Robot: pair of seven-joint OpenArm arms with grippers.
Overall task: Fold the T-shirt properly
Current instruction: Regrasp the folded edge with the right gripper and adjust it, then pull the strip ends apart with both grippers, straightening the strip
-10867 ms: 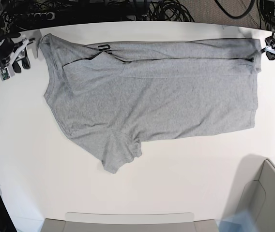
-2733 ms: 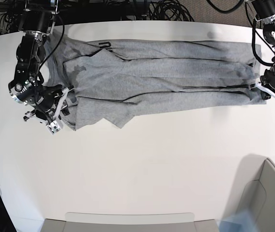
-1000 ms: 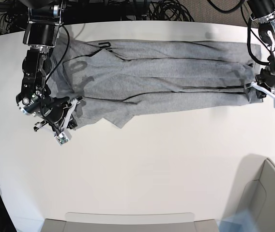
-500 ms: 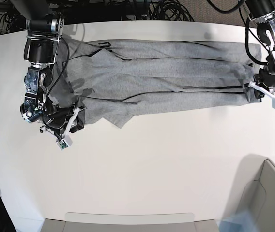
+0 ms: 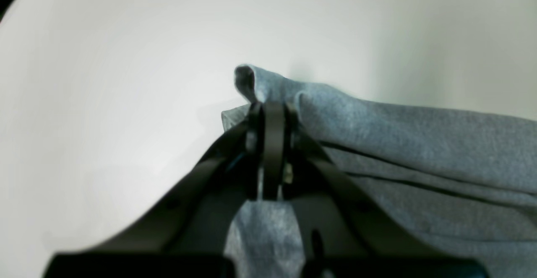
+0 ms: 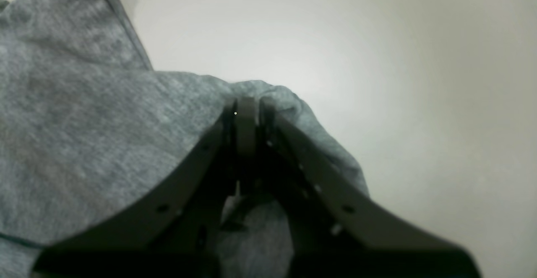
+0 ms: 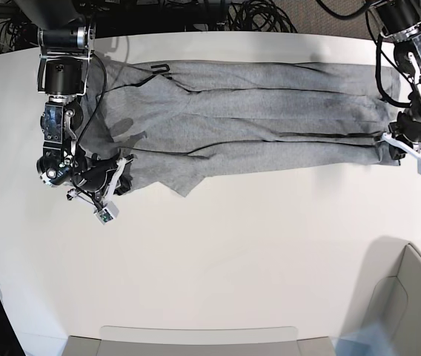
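T-shirt (image 7: 247,111) spread lengthwise across the far half of the white table (image 7: 233,259), folded into a long grey band with a sleeve point hanging toward the near side. Left gripper (image 5: 268,114) clamped tight on a bunched fold of cloth at the band's near corner on the base view's right, jaws pressed together with fabric puckered around the tips. Right gripper (image 6: 246,110) likewise pinched closed on a gathered edge at the opposite end.

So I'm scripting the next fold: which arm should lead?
Probably neither. The left gripper and right gripper are both shut on the T-shirt, one on each end of its near edge, so move them together.
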